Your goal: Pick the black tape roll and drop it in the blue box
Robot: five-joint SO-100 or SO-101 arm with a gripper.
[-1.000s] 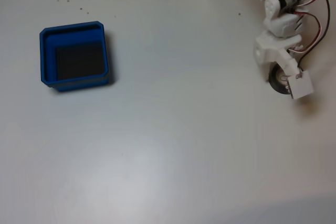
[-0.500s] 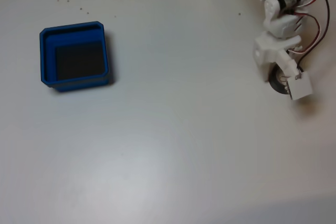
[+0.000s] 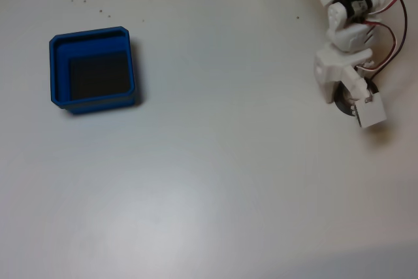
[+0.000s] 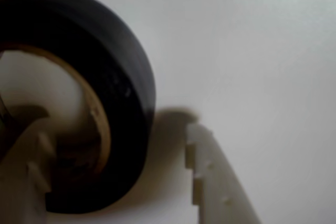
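Black tape roll [image 3: 341, 104] — mostly hidden under the tool [image 3: 349, 99].

Overhead fixed view; close wrist view

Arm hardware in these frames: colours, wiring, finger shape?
White printed plastic arm with a dark servo at one joint; red and black wires loop along its right side in the fixed view. The tool has pale cream fingers with stepped, notched inner edges.

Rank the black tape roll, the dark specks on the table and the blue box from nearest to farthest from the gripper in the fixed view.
1. Black tape roll: at the gripper, right side.
2. Dark specks: upper left of the table.
3. Blue box: left side. Specks and box are close to call.
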